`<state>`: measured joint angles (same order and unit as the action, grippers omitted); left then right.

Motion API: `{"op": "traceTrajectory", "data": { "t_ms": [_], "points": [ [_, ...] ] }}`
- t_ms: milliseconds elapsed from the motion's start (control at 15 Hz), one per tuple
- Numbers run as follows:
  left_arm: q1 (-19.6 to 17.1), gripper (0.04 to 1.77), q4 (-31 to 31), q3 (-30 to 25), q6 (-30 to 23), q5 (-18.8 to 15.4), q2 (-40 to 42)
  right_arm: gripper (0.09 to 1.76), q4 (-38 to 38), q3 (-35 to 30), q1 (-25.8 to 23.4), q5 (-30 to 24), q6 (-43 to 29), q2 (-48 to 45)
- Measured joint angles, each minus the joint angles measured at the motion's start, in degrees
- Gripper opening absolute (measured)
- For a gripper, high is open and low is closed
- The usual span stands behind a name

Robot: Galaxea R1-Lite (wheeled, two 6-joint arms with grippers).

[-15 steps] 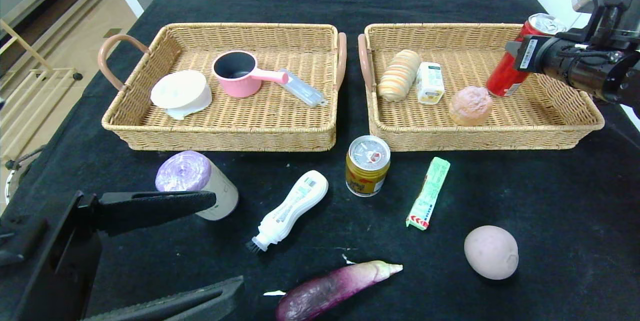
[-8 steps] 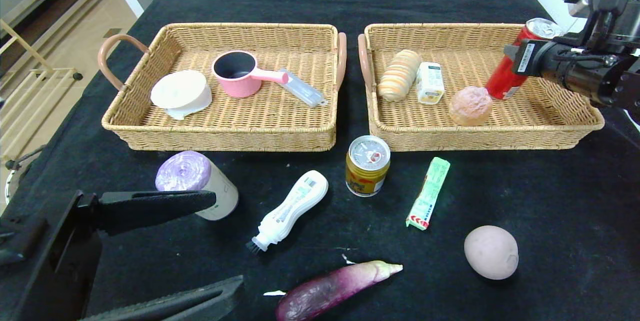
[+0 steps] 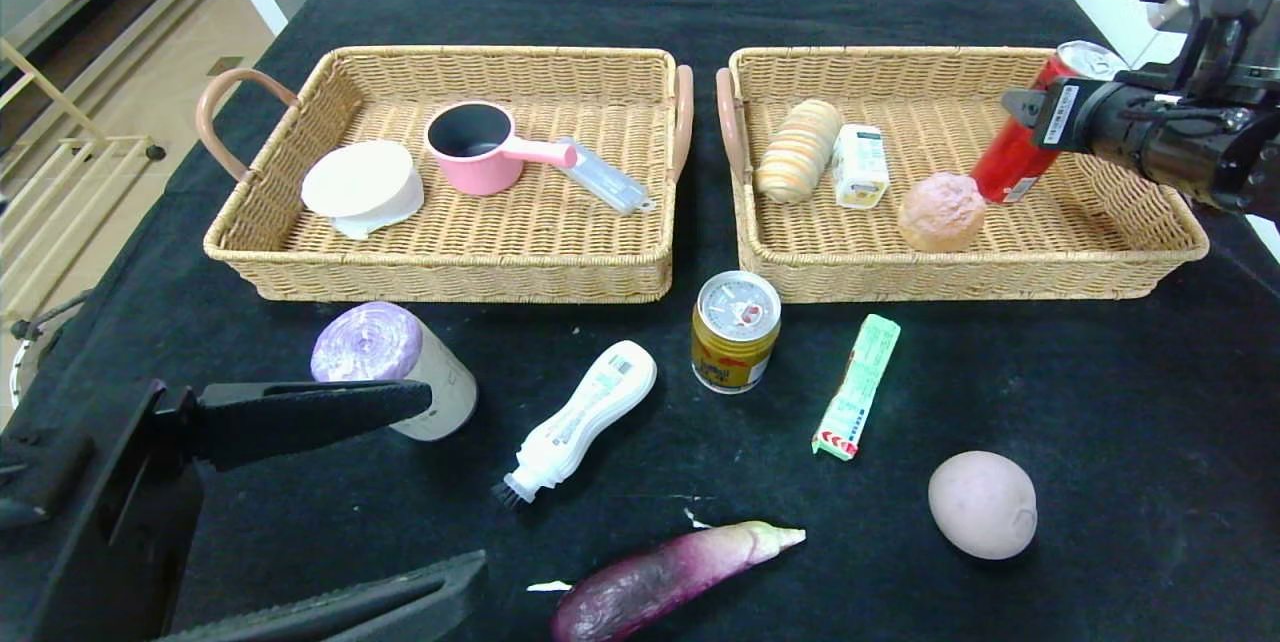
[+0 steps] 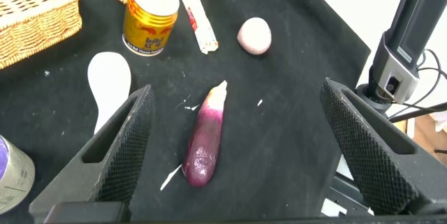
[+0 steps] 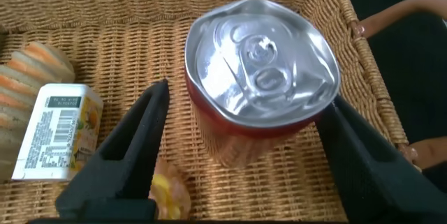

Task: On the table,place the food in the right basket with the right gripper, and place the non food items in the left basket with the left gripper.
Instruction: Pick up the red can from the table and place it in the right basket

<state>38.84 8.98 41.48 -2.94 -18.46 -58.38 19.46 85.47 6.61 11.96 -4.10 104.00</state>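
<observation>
Head view: the red can (image 3: 1003, 165) leans tilted inside the right basket (image 3: 1000, 277), toward that basket's far right part, its base on the wicker floor just beside a round bun (image 3: 940, 212). The right end effector (image 5: 248, 98) sits around the can's upper part with its fingers spread; the wrist view shows a gap between one finger and the can's side, while the other finger is at the can's rim.

A striped bread roll (image 3: 798, 150) and a small carton (image 3: 860, 165) lie side by side in the basket's left half.

On the table (image 3: 1100, 402), a gold can (image 3: 735, 330) stands upright just in front of the right basket's left corner, a green stick pack (image 3: 857, 385) lies in front of its front wall, and a potato (image 3: 982, 504) and an eggplant (image 3: 670, 577) lie farther forward. A white brush (image 3: 580, 419) and a beige roll (image 3: 395, 362) lie left of the gold can.

The left basket (image 3: 450, 272) stands just left of the right basket. The left end effector (image 3: 455, 487) hangs spread wide and empty, well apart from it, at the table's near left.
</observation>
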Motion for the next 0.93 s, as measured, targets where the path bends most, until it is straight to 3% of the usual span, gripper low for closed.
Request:
{"op": "traceTrajectory", "data": {
  "t_ms": [533, 733, 933],
  "points": [
    [0.0, 1.72, 0.0, -0.1, 0.4, 0.0, 0.0, 1.62, -1.7, -13.1, 0.7, -1.5, 0.0, -11.8],
    [0.0, 1.72, 0.0, -0.1, 0.4, 0.0, 0.0, 1.65, -8.1, -17.4, 1.8, -2.8, 0.0, -18.6],
    [0.0, 1.72, 0.0, -0.1, 0.4, 0.0, 0.2, 1.67, -19.8, -21.4, 5.5, -5.1, -0.1, -25.9]
  ]
}}
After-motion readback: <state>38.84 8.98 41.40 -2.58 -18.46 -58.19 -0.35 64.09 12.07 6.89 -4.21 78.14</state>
